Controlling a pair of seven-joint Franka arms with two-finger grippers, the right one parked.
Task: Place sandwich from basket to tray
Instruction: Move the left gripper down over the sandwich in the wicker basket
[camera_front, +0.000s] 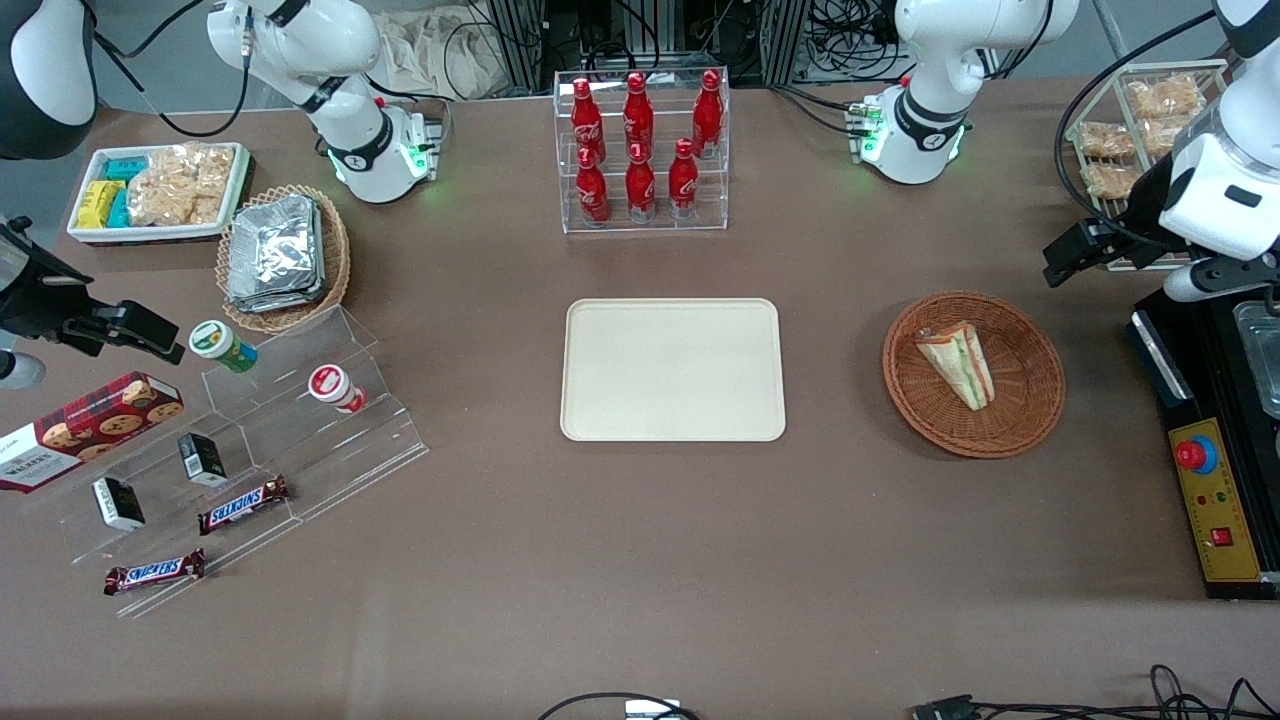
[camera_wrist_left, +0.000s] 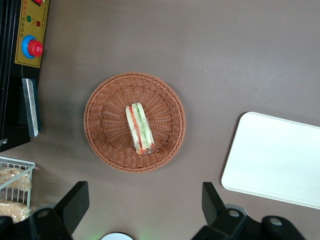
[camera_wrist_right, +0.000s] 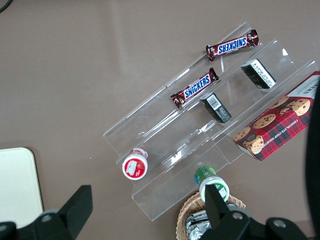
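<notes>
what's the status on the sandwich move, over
Gripper open, high above basket. Sandwich in basket, untouched. Tray bare. Nothing in the way.

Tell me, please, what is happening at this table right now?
The left arm is set to move a sandwich from the wicker basket to the cream tray, but nothing is picked up yet. The sandwich lies in the basket, and the tray holds nothing. The gripper hangs open above the table near the basket, touching nothing.
</notes>
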